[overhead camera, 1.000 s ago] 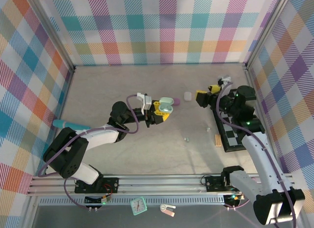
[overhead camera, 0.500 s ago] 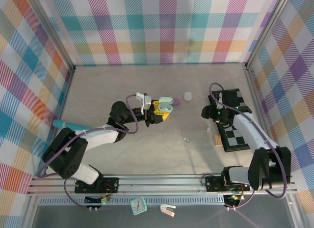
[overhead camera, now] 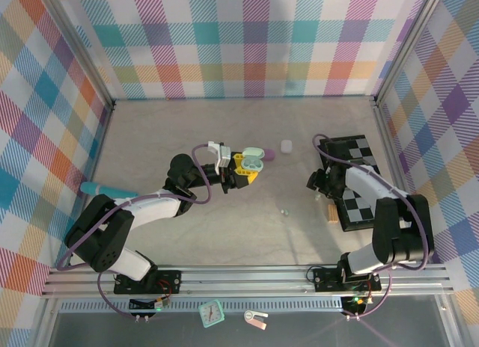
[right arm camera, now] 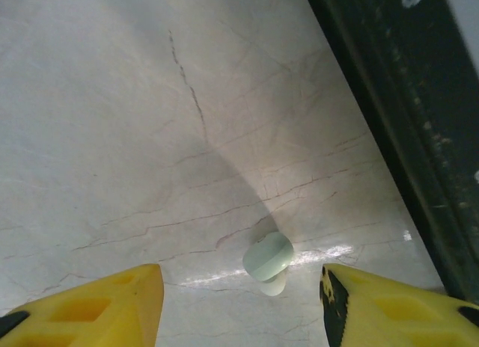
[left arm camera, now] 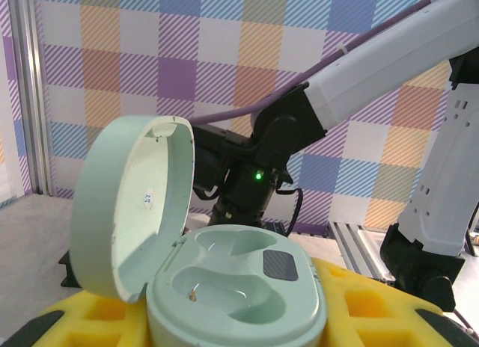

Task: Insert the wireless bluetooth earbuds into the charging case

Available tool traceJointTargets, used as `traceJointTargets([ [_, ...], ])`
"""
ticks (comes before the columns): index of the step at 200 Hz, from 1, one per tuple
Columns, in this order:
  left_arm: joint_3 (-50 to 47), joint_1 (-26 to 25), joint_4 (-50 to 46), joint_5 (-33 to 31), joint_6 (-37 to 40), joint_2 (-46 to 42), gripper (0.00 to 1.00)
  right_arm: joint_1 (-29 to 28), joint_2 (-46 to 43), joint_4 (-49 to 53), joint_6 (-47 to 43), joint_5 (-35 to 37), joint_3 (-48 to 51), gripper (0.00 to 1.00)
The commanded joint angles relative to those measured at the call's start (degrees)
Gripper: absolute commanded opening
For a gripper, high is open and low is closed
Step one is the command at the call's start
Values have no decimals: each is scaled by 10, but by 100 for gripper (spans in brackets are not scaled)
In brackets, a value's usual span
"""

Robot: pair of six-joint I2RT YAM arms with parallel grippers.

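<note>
A pale green earbud [right arm camera: 268, 261] lies loose on the worktop [right arm camera: 112, 137]. It sits between the two yellow right fingers [right arm camera: 97, 306], which stand wide on either side and touch nothing. It is off-centre in that gap and close to a dark edge that is probably the rim of the checkered board [overhead camera: 355, 167]. The charging case [left arm camera: 224, 276] it belongs in is well apart from it, clamped between the left fingers [left arm camera: 82, 324]. Its lid is swung open and both wells look empty.

The main risk is in the pinch. The earbud is tiny, rounded and glossy, and the worktop is smooth. If the fingers meet it unevenly, the nearer one strikes first and could roll it or squirt it out toward the board. Fingers set too high would close above it, and set too low they would scrape the stone. A crooked hold would cause trouble later, because the earbud must drop into a shaped well the right way round. The case offers a small target with its lid standing up on one side.

The right arm [overhead camera: 389, 205] is folded tightly back on itself, elbow near the front rail and wrist pointing down beside the board. The left arm [overhead camera: 150, 205] reaches out toward the middle of the worktop, presenting the open case to the right arm.
</note>
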State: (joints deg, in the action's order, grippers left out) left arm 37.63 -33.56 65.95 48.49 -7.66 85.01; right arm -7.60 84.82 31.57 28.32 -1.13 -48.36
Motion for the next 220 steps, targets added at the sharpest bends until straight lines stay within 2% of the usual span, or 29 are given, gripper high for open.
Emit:
traceJointTargets([
  [1,-8,6,7,7,14,-21,37,-10,19,-18,19,3,8,57],
  [70,-8,6,2,9,15,-26,37,-32,63,-33,9,7,-2,46],
  [140,-10,6,1,10,16,-29,37,-34,75,-22,0,23,-9,28],
  [172,-13,6,1,6,17,-31,37,-46,73,-20,-23,8,-19,27],
  [220,-23,8,-2,-7,14,-41,37,-122,113,14,-67,24,-74,27],
])
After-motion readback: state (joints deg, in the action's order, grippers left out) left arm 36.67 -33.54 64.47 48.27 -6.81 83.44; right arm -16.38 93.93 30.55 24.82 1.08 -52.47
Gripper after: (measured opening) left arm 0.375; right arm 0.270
